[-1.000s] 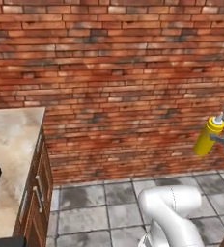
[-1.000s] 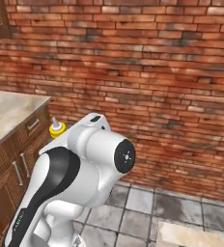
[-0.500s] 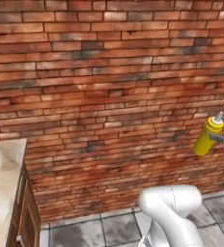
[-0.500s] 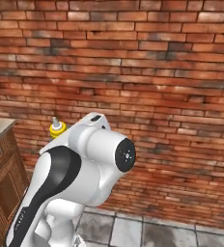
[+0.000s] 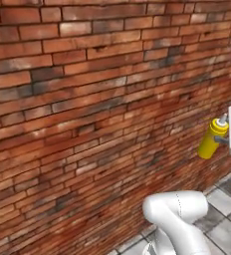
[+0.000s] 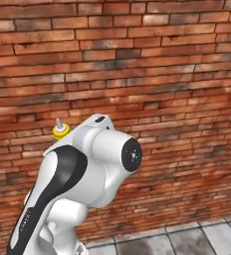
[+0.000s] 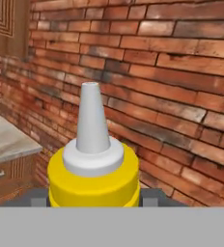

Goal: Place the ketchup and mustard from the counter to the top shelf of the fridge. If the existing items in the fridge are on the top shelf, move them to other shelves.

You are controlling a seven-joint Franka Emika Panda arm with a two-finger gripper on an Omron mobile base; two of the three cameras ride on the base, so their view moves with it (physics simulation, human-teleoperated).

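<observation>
Brick wall (image 5: 87,99) faces the raised pincer (image 5: 222,141) gripping the mustard (image 5: 210,139).

A rendered home kitchen. A red brick wall (image 5: 87,99) rises over a grey tiled floor (image 6: 187,241), and a beige stone counter (image 7: 7,140) tops brown wooden cabinets (image 7: 10,176) beneath a panelled upper cabinet (image 7: 5,24).

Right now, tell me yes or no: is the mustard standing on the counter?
No: the mustard hangs in the air before the brick wall, clamped in the gripper.
</observation>
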